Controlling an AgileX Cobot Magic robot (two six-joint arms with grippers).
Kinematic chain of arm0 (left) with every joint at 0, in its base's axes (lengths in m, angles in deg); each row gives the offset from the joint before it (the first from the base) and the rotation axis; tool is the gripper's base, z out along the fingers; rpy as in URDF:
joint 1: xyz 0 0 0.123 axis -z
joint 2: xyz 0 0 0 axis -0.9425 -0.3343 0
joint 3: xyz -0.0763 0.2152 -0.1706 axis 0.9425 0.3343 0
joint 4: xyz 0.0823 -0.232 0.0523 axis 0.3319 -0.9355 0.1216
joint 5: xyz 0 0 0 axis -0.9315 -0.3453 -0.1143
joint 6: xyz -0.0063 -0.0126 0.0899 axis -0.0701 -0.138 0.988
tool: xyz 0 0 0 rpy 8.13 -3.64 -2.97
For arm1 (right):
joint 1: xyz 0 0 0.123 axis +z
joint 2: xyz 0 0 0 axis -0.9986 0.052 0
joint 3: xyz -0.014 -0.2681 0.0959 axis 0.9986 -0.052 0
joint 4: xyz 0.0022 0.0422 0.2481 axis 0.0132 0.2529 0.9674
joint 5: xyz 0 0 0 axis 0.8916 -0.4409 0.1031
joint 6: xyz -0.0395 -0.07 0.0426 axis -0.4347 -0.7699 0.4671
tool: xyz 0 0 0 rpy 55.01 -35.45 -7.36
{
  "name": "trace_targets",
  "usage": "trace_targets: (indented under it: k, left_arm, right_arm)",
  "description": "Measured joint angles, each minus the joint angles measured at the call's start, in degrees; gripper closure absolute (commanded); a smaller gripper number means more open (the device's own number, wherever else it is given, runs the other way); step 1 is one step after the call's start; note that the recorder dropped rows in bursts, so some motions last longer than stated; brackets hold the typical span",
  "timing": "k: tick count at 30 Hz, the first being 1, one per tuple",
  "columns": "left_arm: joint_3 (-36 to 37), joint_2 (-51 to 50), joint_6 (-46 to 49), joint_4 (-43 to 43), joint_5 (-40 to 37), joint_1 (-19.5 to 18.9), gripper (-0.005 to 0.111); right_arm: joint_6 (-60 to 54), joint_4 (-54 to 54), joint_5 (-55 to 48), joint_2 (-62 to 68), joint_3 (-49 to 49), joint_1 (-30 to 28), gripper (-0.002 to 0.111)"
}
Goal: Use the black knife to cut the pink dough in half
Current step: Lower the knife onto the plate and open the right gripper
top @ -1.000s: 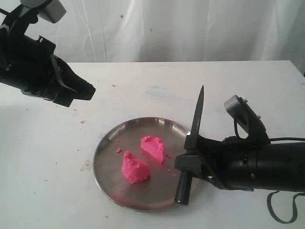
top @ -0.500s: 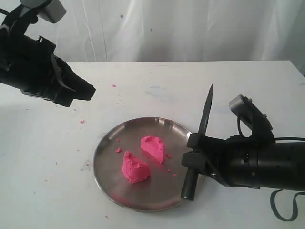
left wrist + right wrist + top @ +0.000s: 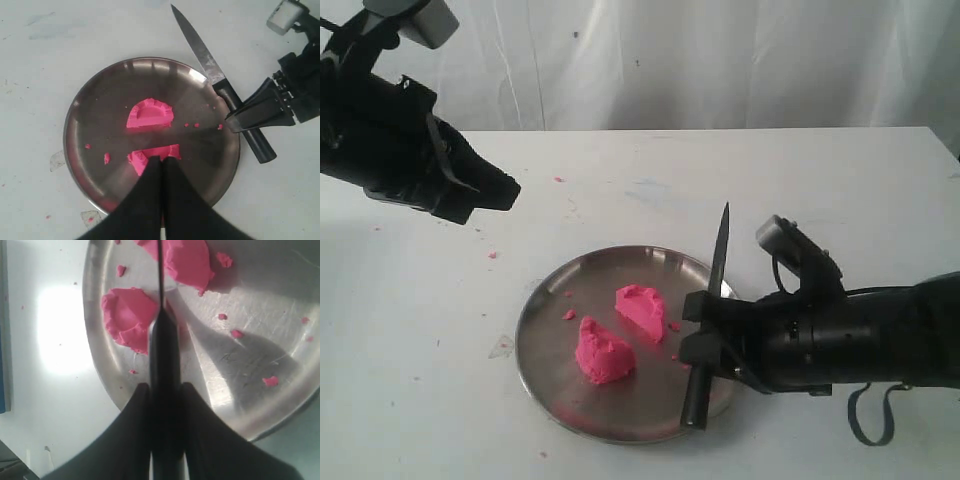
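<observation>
The right gripper (image 3: 705, 335) is clamping its jaws on the handle of the black knife (image 3: 719, 262). The knife is crossing the right rim of the steel plate (image 3: 545, 310), with its blade pointing toward the far edge of the table (image 3: 840, 180). The pink dough (image 3: 603, 352) is lying on the plate as two separate chunks, apart from the blade, with small crumbs (image 3: 569, 315) nearby. The left gripper (image 3: 498, 190) is hovering over the table's left side, well apart from the plate, with its jaws pressed together and holding nothing.
</observation>
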Motion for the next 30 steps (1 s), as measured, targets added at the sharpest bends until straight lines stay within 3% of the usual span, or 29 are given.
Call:
trace_targets:
  k: [18,30]
  left_arm:
    - [0.0,0.0,0.0,0.1,0.0,0.0,0.107]
    - [0.0,0.0,0.0,0.1,0.0,0.0,0.107]
  right_arm:
    - [-0.1,0.1,-1.1,10.9,2.9,0.0,0.108]
    - [-0.1,0.1,-0.4,11.5,3.6,0.0,0.105]
